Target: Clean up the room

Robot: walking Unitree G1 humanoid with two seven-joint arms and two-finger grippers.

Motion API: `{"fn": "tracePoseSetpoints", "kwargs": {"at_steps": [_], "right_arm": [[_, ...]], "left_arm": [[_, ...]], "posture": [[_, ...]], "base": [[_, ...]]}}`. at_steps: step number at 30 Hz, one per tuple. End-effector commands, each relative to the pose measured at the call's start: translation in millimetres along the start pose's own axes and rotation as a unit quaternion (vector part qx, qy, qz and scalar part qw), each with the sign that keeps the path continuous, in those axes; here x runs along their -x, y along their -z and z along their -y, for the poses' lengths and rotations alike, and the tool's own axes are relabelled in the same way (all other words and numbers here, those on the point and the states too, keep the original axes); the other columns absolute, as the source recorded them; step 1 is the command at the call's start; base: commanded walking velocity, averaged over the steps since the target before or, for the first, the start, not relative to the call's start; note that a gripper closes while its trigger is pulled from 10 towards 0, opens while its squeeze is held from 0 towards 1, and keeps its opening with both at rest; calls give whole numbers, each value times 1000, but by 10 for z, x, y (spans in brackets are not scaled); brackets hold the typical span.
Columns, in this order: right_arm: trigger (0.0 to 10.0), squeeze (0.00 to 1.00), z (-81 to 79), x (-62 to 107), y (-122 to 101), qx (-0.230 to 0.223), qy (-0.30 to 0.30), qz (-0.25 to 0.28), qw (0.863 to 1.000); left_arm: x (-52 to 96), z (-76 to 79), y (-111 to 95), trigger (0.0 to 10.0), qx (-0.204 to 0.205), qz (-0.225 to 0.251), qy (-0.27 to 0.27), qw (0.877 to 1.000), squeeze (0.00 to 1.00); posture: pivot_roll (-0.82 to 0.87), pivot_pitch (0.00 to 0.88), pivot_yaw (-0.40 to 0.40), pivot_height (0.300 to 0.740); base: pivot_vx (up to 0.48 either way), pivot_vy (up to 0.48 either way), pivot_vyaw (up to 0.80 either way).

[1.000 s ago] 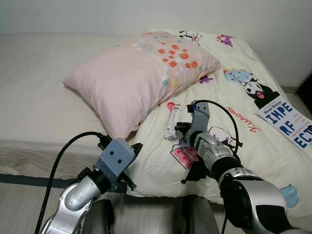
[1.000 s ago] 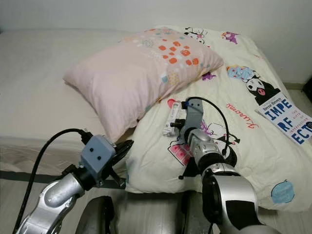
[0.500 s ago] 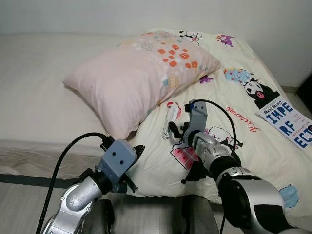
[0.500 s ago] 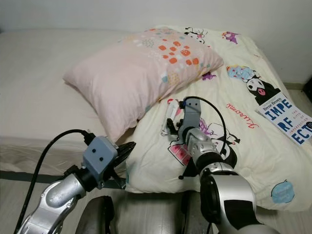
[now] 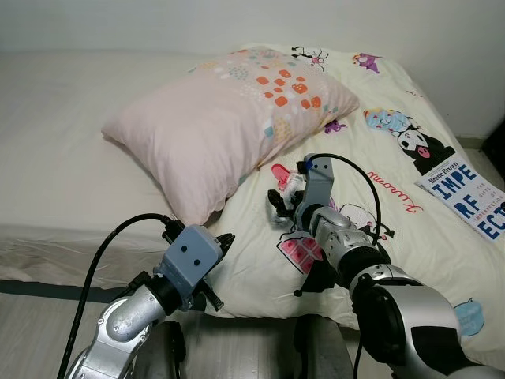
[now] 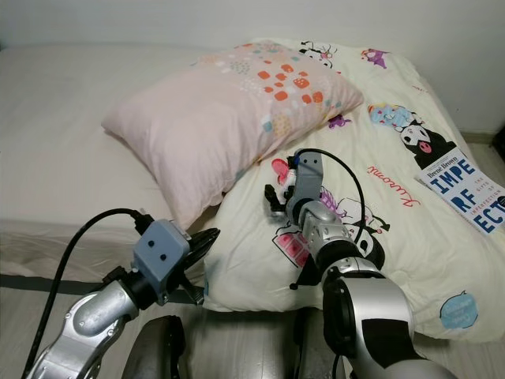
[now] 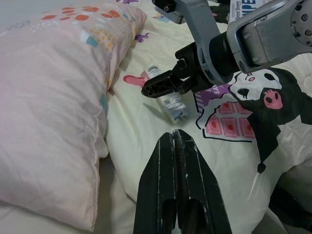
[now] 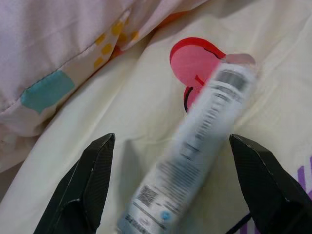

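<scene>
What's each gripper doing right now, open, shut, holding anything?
Left gripper: shut, holding nothing, hovering at the bed edge.
Right gripper: open, fingers either side of the white plastic tube lying on the cream cartoon-print quilt, not yet gripping.

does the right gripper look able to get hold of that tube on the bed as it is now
Probably yes. The right gripper is open with a finger on each side of the tube, which lies loose on the blanket beside the pillow; nothing sits between them.

A white wall (image 5: 158, 24) rises behind the bed; grey floor (image 5: 47, 332) lies below.
</scene>
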State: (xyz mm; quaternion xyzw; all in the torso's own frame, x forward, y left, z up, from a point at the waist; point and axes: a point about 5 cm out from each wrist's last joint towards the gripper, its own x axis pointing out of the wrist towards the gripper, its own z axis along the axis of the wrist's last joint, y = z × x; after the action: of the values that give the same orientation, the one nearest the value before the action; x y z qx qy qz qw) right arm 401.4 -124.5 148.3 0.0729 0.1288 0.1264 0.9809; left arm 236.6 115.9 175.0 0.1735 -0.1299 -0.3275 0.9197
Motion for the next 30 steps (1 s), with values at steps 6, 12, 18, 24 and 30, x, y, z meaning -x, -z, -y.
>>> {"fn": "tracePoseSetpoints", "kwargs": {"at_steps": [6, 12, 18, 24, 30], "right_arm": [[10000, 808, -28, 15, 195, -14, -4, -22, 1000], [10000, 1000, -14, 20, 212, -25, 1, -25, 999], [10000, 1000, 17, 18, 191, -39, 22, -30, 999], [10000, 749, 34, 18, 193, -30, 36, -39, 998], [10000, 0, 90, 31, 193, -29, 54, -45, 997]], "left_arm": [[31, 31, -7, 10000, -4, -7, 13, 1000, 0], [32, 34, -10, 10000, -3, -7, 21, 1000, 0], [42, 22, -2, 10000, -6, -10, 36, 999, 0], [24, 4, -21, 10000, -10, -6, 48, 999, 0], [-2, -1, -30, 10000, -12, -2, 50, 999, 0]], "posture": [[163, 290, -47, 556], [167, 296, -46, 556], [180, 310, -35, 556], [180, 325, -36, 556], [177, 314, -33, 556]], "base": [[0, 0, 0], [0, 0, 0], [0, 0, 0], [0, 0, 0], [0, 0, 0]]}}
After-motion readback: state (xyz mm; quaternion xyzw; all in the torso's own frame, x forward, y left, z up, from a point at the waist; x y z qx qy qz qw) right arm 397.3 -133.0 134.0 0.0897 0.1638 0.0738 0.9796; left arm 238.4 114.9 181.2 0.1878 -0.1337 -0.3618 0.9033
